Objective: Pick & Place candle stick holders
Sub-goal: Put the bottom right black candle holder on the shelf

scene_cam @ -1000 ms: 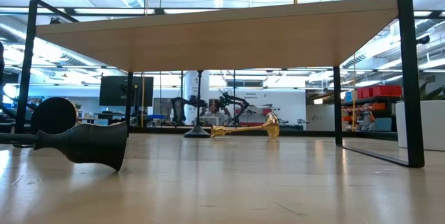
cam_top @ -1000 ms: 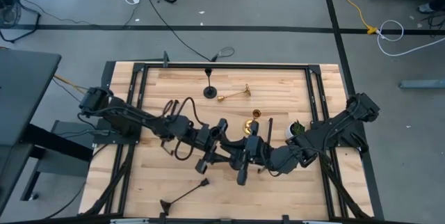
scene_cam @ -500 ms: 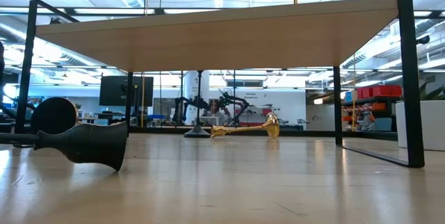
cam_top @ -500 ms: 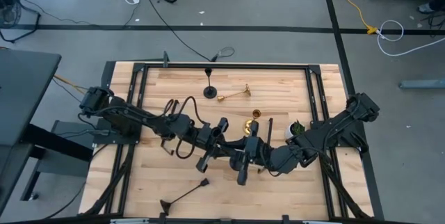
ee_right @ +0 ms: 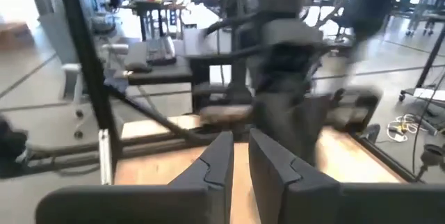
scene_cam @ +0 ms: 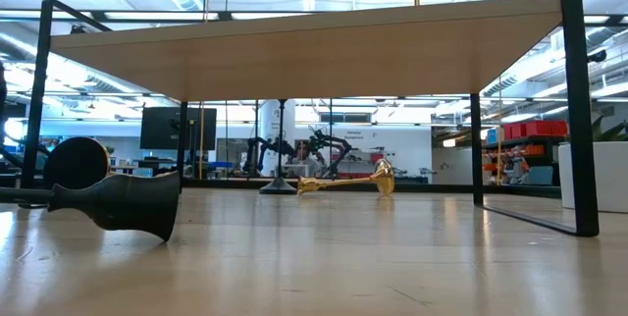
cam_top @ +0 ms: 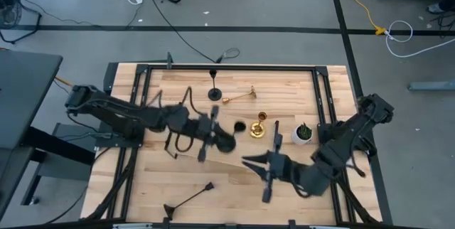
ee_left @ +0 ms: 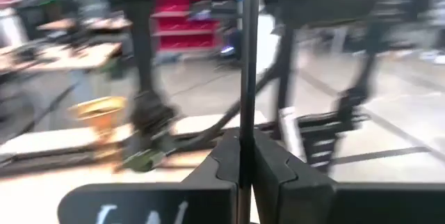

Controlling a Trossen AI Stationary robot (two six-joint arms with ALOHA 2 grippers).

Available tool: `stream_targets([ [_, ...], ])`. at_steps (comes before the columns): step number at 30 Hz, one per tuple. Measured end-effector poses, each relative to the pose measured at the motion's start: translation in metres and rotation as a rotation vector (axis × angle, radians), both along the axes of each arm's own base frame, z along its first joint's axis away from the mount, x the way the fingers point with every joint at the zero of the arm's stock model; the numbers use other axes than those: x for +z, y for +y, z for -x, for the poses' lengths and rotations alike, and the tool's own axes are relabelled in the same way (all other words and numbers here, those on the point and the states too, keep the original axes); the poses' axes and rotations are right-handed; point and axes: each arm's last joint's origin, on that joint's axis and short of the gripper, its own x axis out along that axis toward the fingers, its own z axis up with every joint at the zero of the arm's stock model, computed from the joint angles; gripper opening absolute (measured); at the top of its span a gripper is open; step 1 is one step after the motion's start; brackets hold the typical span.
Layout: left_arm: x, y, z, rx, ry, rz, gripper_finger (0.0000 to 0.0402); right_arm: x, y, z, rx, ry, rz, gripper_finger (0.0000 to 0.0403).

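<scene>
Near the wooden desk's (cam_top: pixel 178 186) middle, my left tool (ee_left: pixel 242 156) pinches a slim matte black candlestick's stem (ee_left: pixel 249 57), keeping it upright for placing; my right tool (ee_right: pixel 240 156) hangs narrow, empty.

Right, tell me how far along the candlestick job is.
Not done yet: a matte black candlestick and a shiny gold candlestick stand upright on the wooden table. In hand: the left gripper is shut on a thin black stem; the right gripper is empty. Left: a gold one and a black one lie flat.
</scene>
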Motion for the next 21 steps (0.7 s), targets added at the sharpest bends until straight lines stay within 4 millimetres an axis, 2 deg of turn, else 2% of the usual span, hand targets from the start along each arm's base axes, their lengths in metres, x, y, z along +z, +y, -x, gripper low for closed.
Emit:
stream_targets([
  [4,0.009,0.015,0.021,0.094,0.088,-0.037,0.0015,-0.002,0.009,0.013,-0.050,0.012,0.025,0.0048],
  [9,0.020,0.036,0.046,0.206,0.156,-0.058,0.0015,-0.021,0.014,0.031,-0.138,0.093,0.030,0.0048],
  [14,0.030,0.057,0.068,0.298,0.181,-0.039,0.0015,-0.040,0.009,0.054,-0.256,0.125,0.024,0.0049],
  [21,0.035,0.068,0.096,0.369,0.250,-0.033,0.0015,-0.052,-0.005,0.075,-0.343,0.137,0.050,0.0049],
])
